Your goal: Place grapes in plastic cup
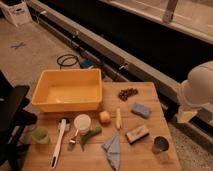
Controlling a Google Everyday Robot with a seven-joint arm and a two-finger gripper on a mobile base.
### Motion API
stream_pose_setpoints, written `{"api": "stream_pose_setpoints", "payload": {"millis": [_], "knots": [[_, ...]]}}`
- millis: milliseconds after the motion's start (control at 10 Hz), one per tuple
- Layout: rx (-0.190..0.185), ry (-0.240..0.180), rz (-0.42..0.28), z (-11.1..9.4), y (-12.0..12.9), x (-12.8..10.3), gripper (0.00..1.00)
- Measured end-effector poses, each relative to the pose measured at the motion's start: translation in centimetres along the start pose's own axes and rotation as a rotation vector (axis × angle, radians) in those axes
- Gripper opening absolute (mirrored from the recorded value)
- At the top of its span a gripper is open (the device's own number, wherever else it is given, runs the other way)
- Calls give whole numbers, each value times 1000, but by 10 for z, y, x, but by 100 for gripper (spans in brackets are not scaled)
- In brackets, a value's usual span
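I can't find my gripper in this view, so I cannot tell its state; only the white arm (199, 90) looms at the right, off the wooden table (145, 155). The grapes (127, 93) lie near the table's far edge (just right of the yellow bin (67, 90)). The plastic cup (41, 135) stands well apart, front-left. Speckled floor (30, 60) lies beyond.

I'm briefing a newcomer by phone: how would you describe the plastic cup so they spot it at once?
On the wooden table, look in front of the left corner of the yellow bin, opposite the white arm looming off the right side. The plastic cup stands at that left edge: translucent light green, unlike the white cup and the metal cup.
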Motion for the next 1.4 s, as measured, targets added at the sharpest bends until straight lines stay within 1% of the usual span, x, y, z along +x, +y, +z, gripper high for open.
{"api": "stream_pose_setpoints", "payload": {"millis": [200,400,500,700,800,900,1300,1400], "knots": [[19,-42,-61,2,-6,-40,80],[28,-72,-101,19,-25,-64,80],[28,-82,-110,27,-34,-68,80],[22,-94,-122,49,-54,-70,80],[14,-95,-122,60,-61,-71,80],[7,-87,-109,65,-64,-70,80],[6,-87,-108,65,-63,-70,80],[7,-75,-111,66,-62,-68,80]]}}
